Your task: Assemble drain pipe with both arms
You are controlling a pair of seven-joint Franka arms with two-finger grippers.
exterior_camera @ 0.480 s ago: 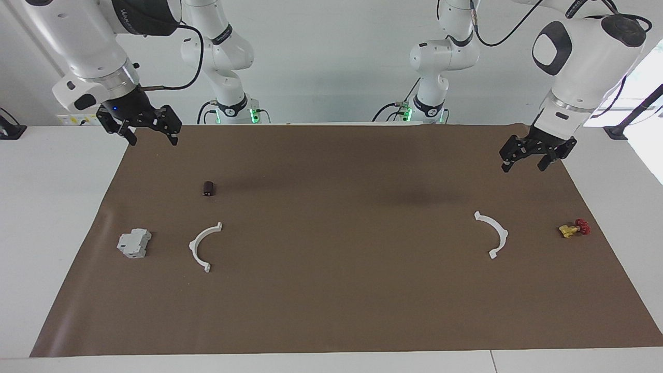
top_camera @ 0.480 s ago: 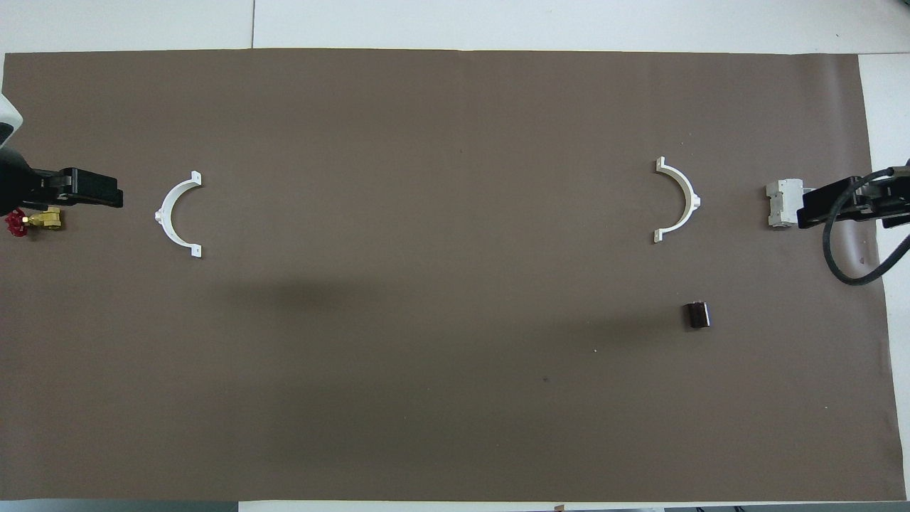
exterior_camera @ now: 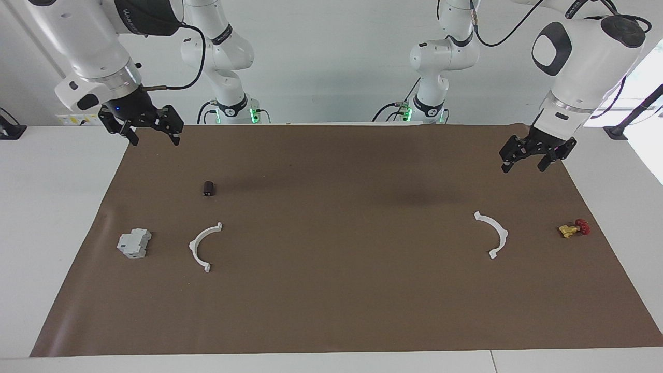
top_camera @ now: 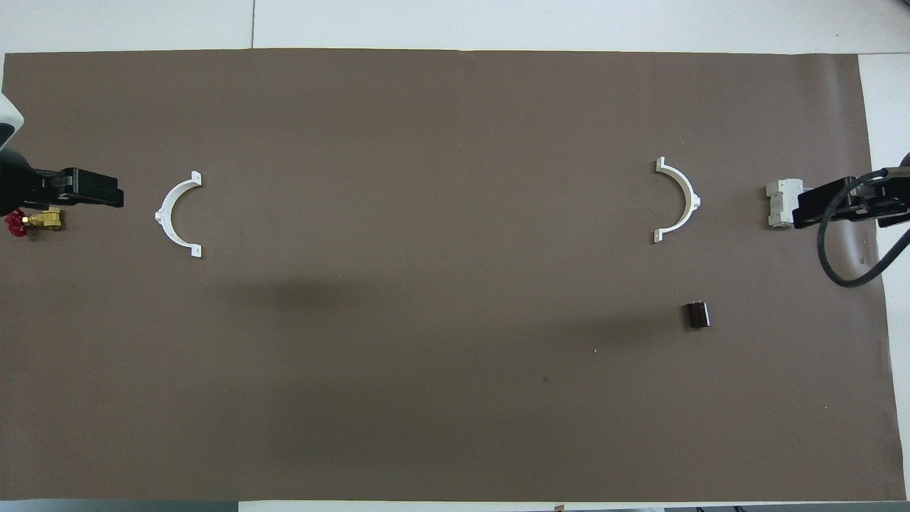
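Two thin white half-ring arcs [exterior_camera: 203,246] [exterior_camera: 493,233], small end tabs, well apart

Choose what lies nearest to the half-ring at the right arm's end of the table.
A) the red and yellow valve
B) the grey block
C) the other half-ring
B: the grey block lies beside that half-ring; the valve and the other half-ring lie at the left arm's end.

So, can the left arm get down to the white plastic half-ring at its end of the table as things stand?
Probably yes. The left pincer hangs open and empty over the brown mat, and nothing lies between it and the thin white plastic half-ring. The small brass valve with a red handle sits clear beside it.
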